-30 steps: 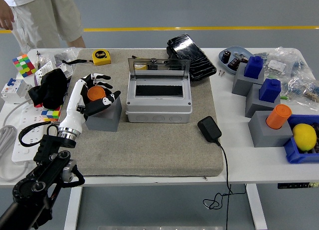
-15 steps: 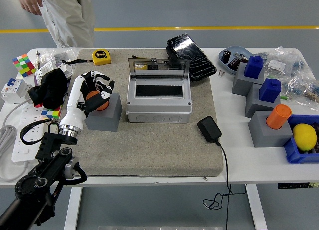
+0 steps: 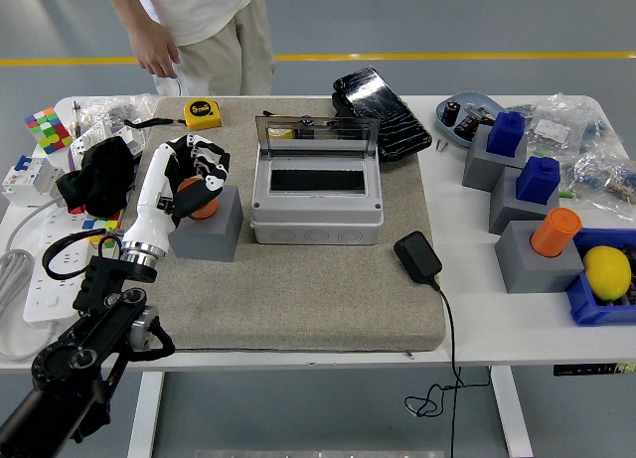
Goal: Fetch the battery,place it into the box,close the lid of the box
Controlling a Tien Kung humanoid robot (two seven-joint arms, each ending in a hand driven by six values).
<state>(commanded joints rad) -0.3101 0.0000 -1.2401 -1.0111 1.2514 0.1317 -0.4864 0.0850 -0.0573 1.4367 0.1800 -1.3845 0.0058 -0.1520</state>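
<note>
A white table (image 3: 328,351) is seen at the near edge, covered in its middle by a grey-brown felt mat (image 3: 298,299). The left arm is observed rising from the lower left corner, black at the base and white at the forearm. The left hand (image 3: 196,178) is found curled around an orange battery (image 3: 199,197), which is gripped at the upper left edge of a grey block (image 3: 211,229) on the mat; whether the battery is clear of the block cannot be told. The right arm is not in view.

A black adapter (image 3: 418,258) with its cable is noted on the mat's right edge. Just right of the grey block, a grey box (image 3: 316,205) is recorded with its clear lid (image 3: 317,136) standing upright and open. At the right side of the table, grey blocks carrying blue pieces (image 3: 507,132) and an orange cylinder (image 3: 554,231) are seen, beside a blue tray (image 3: 593,304) holding a yellow lemon (image 3: 607,272).

At the left, a white power strip (image 3: 50,279), a black cloth bundle (image 3: 99,175) and a coloured cube (image 3: 43,130) are noted. Farther back, a yellow tape measure (image 3: 203,112) and a black pouch (image 3: 380,111) are recorded. At the far side, a person (image 3: 204,26) is seen standing, one hand (image 3: 156,51) hanging open above the table's far edge.
</note>
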